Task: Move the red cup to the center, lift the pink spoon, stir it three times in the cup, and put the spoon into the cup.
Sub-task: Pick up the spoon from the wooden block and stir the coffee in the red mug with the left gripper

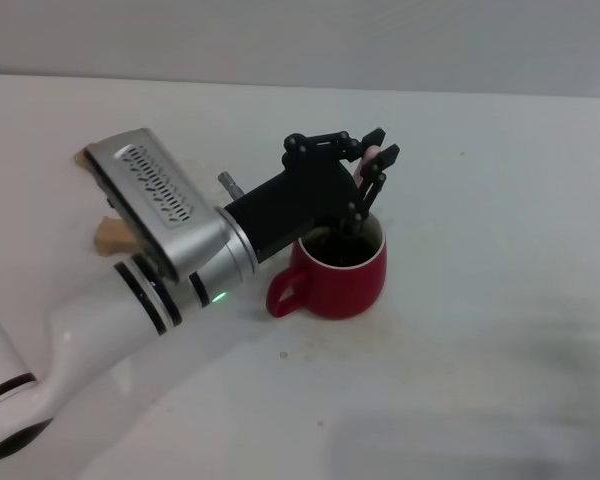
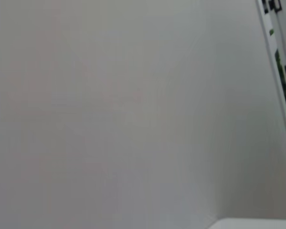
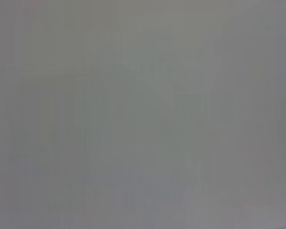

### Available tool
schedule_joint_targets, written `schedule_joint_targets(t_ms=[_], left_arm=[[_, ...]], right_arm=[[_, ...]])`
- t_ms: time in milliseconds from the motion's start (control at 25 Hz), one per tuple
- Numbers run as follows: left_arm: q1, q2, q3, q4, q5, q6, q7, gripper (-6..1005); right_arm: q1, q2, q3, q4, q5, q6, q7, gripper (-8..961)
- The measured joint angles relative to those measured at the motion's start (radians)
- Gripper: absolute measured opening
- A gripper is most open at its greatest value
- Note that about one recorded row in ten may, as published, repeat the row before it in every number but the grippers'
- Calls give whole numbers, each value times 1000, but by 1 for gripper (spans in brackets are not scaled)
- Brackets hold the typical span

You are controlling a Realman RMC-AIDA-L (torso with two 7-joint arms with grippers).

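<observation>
The white desk (image 1: 500,200) fills the head view, bare but for the work near its middle. The left arm reaches in from the near left, its silver wrist housing covering most of two tan wooden blocks (image 1: 108,236) at the far left, so only their corners show. The red cup (image 1: 342,275) stands about at the centre of the desk, handle turned to the near left, dark liquid inside; its placing looks done. The left gripper (image 1: 372,176) hangs just over the far rim of the cup, clenched on the pale handle of the pink spoon (image 1: 371,160), which points steeply down so the bowl can reach the liquid. That pose suits stirring, though how many turns are done cannot be judged. The spoon's neck and bowl are hidden behind the black fingers and the rim, so whether the bowl is in the liquid is unclear. The right arm and its gripper appear nowhere; both wrist views show mostly blank grey surface.
</observation>
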Motion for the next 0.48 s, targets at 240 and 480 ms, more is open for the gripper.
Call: schedule_joint_targets(t_ms=[240,480], left_arm=[[-9,0,8,-8,0,-29,-6,146],[-21,0,79,-33,1,-30,-5,146]], right_arm=[[-6,0,-10,1,-1,-12,0,0],[-2,0,-13,1,-1,-12,0,-1]])
